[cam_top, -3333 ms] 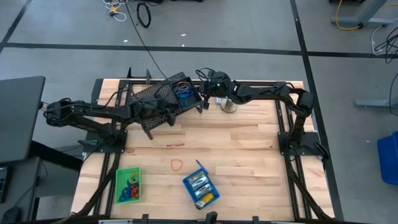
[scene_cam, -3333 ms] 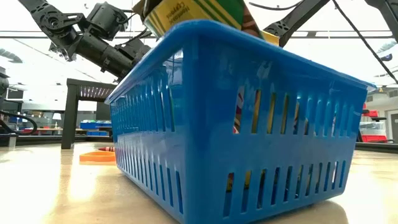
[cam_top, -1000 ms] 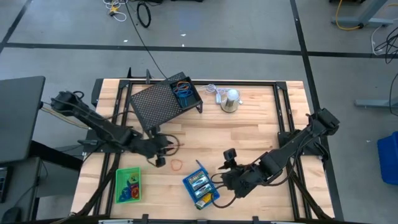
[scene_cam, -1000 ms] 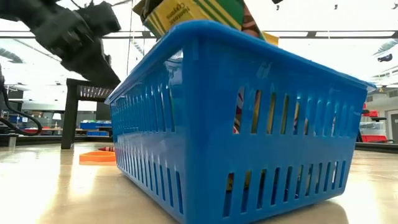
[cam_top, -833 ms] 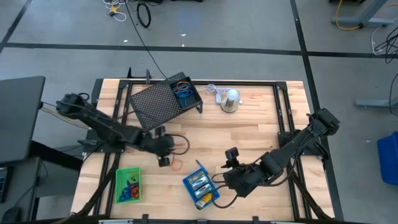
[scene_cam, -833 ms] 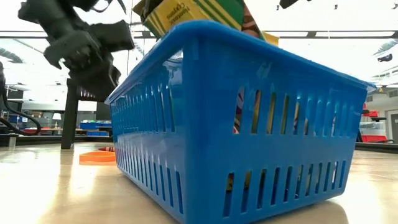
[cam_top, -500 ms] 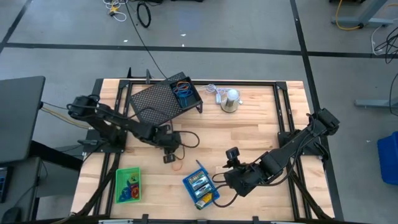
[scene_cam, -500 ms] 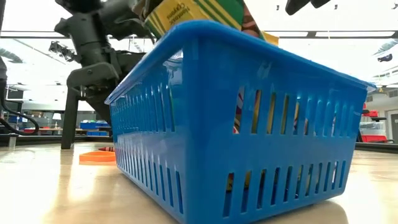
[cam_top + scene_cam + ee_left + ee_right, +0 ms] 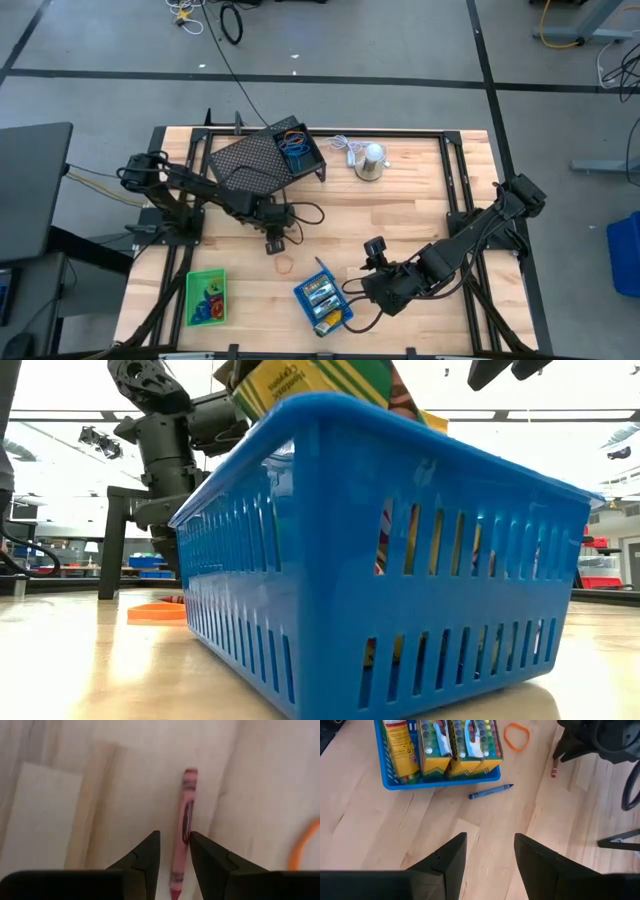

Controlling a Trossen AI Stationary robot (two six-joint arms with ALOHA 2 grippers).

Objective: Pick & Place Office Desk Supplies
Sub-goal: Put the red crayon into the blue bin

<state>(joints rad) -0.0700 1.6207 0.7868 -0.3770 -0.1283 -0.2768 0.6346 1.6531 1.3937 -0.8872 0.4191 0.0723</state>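
A red crayon (image 9: 184, 815) lies flat on the wooden table. My left gripper (image 9: 174, 837) hangs just over its near end, pointing steeply down, open by a narrow gap, with one finger on each side; I see no touch. In the high view that gripper (image 9: 275, 243) stands left of the table's middle. An orange elastic loop (image 9: 285, 265) and a blue crayon (image 9: 490, 791) lie nearby. The blue tray (image 9: 322, 305) holds crayon boxes (image 9: 455, 742). My right gripper (image 9: 490, 837) hovers open to the right of the tray, nothing between its fingers.
A green tray (image 9: 206, 297) with small things sits near the front left. A large black mesh rack (image 9: 255, 165) holding a black bin of blue cables (image 9: 297, 150) stands at the back. A silver dome (image 9: 370, 160) with a white cord is at the back centre. Bare wood lies mid-right.
My left gripper has swung toward the table's near edge, come down, and tipped to point more steeply at the table, ending over the red crayon. Its finger gap has widened. The crayon and loop have stayed where they were.
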